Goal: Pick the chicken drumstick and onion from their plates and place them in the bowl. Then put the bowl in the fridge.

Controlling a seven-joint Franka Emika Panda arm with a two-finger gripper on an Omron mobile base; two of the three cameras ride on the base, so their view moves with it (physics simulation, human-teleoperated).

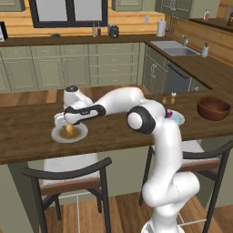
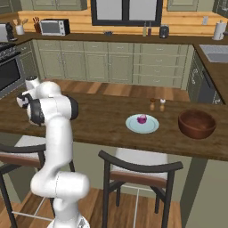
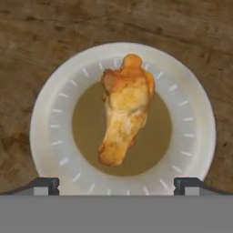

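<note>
Currently: golden-orange lumpy chicken drumstick [image 3: 124, 111] centred on round cream-white plate [image 3: 191, 113]; two-finger gripper [image 3: 116, 185] spread wide above, grasping nothing

On the wooden counter [image 2: 102, 111] you see two small shakers [image 2: 157, 105] that stand side by side near its far edge. In front of its near edge two dark chairs [image 1: 68, 175] with pale seats stand on the wooden floor. On the back counter you find a microwave [image 2: 55, 27] near the left end, a paper towel roll [image 1: 160, 28] in the right corner and two bottles [image 2: 146, 30] below the window [image 2: 128, 11]. The sink [image 1: 175, 48] sits in the right counter, above green cabinets [image 2: 111, 64].
</note>
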